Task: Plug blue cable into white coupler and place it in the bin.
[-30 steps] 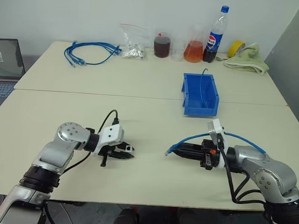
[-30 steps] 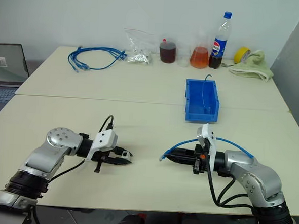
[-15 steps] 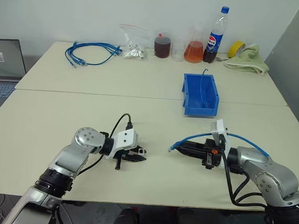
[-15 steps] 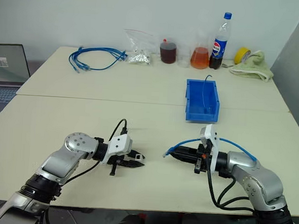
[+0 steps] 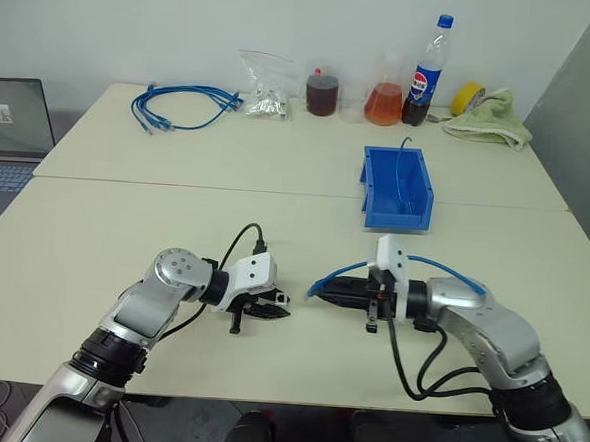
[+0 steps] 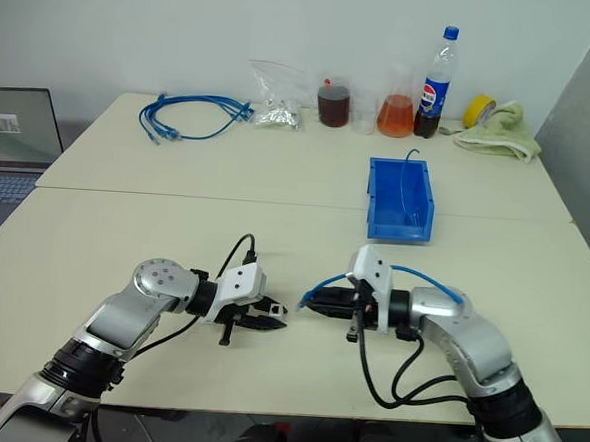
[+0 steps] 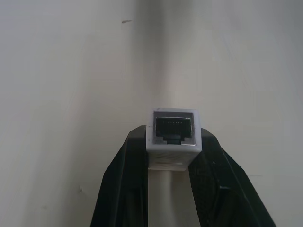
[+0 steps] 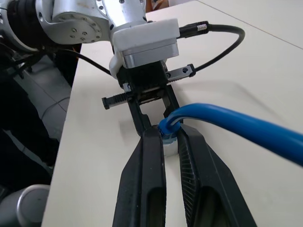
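Near the lower middle of the head views, the two arms are meeting over the front desk (image 5: 296,361). The left gripper (image 6: 269,323) is pointing toward the frame's right with its jaws pinched tight on the white coupler (image 7: 173,138); the left wrist view shows the block squeezed between the black fingers (image 7: 124,179), its dark socket facing outward and free. Just beside it, the right gripper (image 5: 333,294) is pointing toward the frame's left, its jaws nearly closed on the blue cable (image 8: 227,124) close behind the plug. The cable is arching up and trailing back over the right wrist toward the lower right. The plug tip is sitting just short of the coupler, not yet seated as far as I can tell.

The coupler is likely light, rigid and smooth, so a grip across its flat sides seems best, leaving the socket face clear. The cable is probably soft and springy along its length; holding it right behind the stiff clear plug should keep the tip from wandering. The plug's latch tab looks fragile under side load.

Farther up, right of centre, the bin (image 5: 420,194) is standing open on the pale, matte desk. Along the far edge are lying a coiled bundle of blue cables (image 5: 182,104), a clear bag (image 5: 263,84), flasks, a cola bottle (image 5: 423,69), a tape roll and a cloth. A laptop (image 5: 10,133) is sitting at the left edge; a plain white wall is closing the room behind.
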`<state>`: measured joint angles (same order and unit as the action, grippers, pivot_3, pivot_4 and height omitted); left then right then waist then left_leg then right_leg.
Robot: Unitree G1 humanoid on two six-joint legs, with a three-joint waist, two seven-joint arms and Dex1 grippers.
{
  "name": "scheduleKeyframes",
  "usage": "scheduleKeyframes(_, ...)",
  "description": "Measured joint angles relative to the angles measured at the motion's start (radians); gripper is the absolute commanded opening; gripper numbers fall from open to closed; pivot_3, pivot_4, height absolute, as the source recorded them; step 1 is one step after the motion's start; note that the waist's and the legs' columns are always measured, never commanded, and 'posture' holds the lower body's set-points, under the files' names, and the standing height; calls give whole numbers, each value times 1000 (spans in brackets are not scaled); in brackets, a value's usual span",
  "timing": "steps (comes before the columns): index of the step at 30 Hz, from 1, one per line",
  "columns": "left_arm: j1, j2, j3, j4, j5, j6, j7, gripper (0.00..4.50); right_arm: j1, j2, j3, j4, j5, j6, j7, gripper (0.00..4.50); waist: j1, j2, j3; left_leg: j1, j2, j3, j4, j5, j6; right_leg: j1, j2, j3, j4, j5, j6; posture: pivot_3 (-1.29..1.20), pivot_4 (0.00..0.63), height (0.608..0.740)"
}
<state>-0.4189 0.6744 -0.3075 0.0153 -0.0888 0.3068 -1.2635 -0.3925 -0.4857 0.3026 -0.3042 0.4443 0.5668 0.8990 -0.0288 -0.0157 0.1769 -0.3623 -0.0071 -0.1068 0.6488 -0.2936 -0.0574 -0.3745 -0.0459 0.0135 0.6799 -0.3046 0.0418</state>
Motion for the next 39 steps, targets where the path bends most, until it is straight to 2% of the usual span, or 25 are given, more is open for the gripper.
scheduleKeyframes(5,-7,1,0,6,-1,9,-13,823,-40,29,43,73,-70,-41,7,116,-1,0,0,0,0,0,0,0,0,0,0,0,0,0,0,0,150,740)
scheduleKeyframes(17,-8,2,0,5,-1,15,-14,823,-103,97,92,115,-119,-53,20,116,-2,1,0,0,0,-1,0,0,0,0,0,0,0,0,0,0,150,740)
scheduleKeyframes(39,-14,4,-2,3,-2,37,-23,822,-144,120,153,156,-223,-63,42,113,-4,1,-1,0,0,-1,0,0,0,-1,0,1,0,0,0,0,150,740)
